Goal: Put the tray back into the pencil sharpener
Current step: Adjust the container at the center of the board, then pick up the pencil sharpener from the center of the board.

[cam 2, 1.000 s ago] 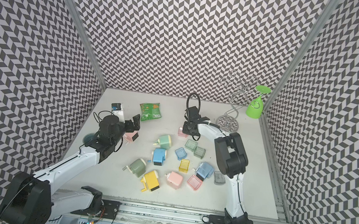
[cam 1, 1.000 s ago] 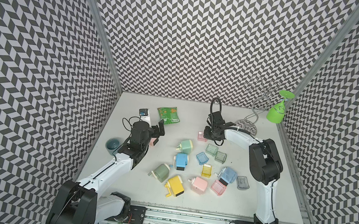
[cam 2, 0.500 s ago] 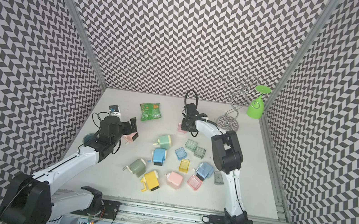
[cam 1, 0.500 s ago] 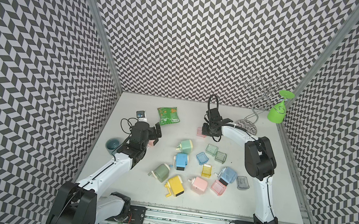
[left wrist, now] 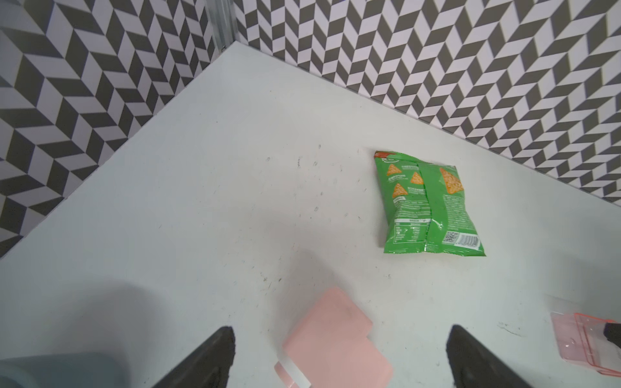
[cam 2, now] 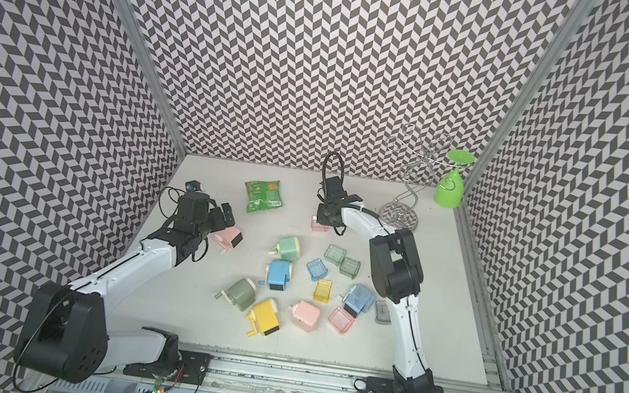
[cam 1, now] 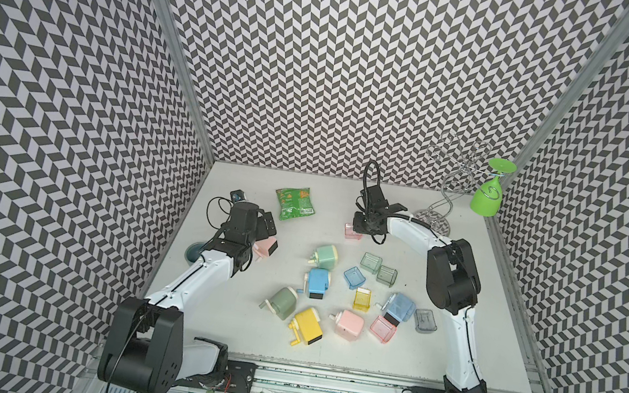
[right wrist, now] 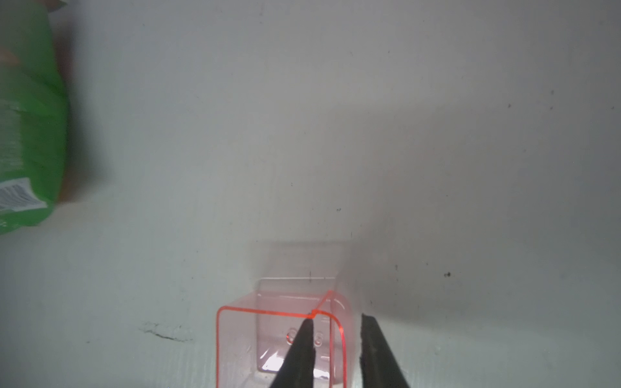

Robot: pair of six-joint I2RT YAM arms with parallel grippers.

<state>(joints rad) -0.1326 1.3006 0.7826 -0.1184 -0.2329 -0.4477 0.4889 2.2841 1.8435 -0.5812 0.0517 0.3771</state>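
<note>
Action at the far middle of the desk (cam 1: pixel 330 191): the right pincer (right wrist: pixel 336 319) is down on the pink tray (right wrist: pixel 242 342), one finger inside it and the other outside, with the tray's side wall between them. The fingers stand slightly parted and neither presses that wall, so the pincer is open with nothing gripped. The clear pink tray rests on the desk, open side up. In both top views it peeks out just left of the pincer's tip.

Over on the left, the left pincer (left wrist: pixel 341 331) is spread wide. Its two dark fingers sit either side of the pink pencil sharpener (left wrist: pixel 332 339), and the wrist view shows no contact. That sharpener lies on the desk with its dark end facing right. Tray and sharpener are well apart.

Between the two arms and a little farther back, a green snack bag (cam 1: pixel 294 204) lies flat. Nearer, mid-desk, there's a cluster of pastel sharpeners (cam 1: pixel 319 284) with loose trays (cam 1: pixel 362 299) scattered among them. A teal cup (cam 1: pixel 193 250) sits at the left edge, partly hidden by the left arm. In the far right corner stands a wire rack (cam 1: pixel 448 183), a green glass (cam 1: pixel 486 196) hanging from it upside down.
</note>
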